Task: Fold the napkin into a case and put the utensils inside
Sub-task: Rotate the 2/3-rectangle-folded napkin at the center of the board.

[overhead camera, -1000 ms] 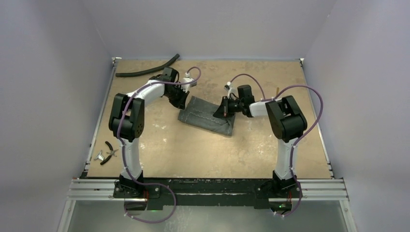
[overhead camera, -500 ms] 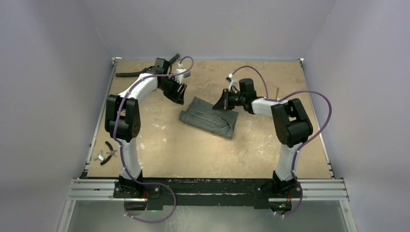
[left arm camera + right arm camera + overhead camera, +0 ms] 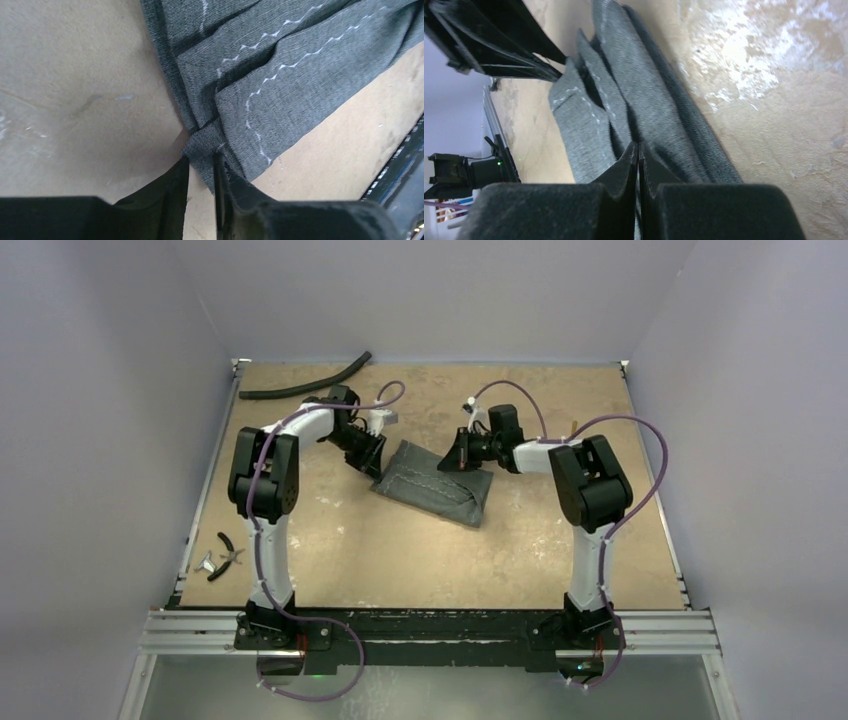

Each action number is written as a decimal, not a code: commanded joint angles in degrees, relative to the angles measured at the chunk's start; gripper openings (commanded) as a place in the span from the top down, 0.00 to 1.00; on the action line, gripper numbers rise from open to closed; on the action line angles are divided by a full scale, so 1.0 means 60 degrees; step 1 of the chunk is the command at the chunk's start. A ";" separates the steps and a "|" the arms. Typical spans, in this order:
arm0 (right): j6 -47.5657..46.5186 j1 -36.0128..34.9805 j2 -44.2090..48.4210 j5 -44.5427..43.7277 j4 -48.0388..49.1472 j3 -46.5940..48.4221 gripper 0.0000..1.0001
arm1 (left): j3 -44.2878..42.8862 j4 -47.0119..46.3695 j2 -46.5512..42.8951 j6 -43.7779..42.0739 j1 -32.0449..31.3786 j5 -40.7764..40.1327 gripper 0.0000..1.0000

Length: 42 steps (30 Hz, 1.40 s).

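That grey napkin (image 3: 432,482) looks soft and limp, best pinched at a hemmed corner. The left end effector (image 3: 201,170) sits narrowly parted around one; the right end effector (image 3: 638,155) is fully closed, apparently holding nothing.

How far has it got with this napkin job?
The grey cloth napkin already lies folded into layers. In hand: the left claw straddles one corner, and the right claw is shut over the napkin's middle. Left: the thin gold utensil lies outside it, not tucked in.

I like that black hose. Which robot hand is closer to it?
Left. The left gripper sits at the napkin's left corner, just nearer the camera than the hose; the right gripper is over the napkin's middle, farther right.
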<state>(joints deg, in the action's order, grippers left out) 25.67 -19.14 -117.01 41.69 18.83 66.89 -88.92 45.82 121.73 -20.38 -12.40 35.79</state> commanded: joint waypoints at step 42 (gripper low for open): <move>0.2401 -0.1337 0.2792 -0.1898 0.2614 -0.3925 0.95 | -0.3715 -0.2393 0.1476 0.0446 -0.2059 -0.2391 0.98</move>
<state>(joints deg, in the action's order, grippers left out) 39.48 -27.42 -103.50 30.46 34.81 42.24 -108.49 32.21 130.08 -17.58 -21.96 21.17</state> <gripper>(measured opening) 0.039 0.003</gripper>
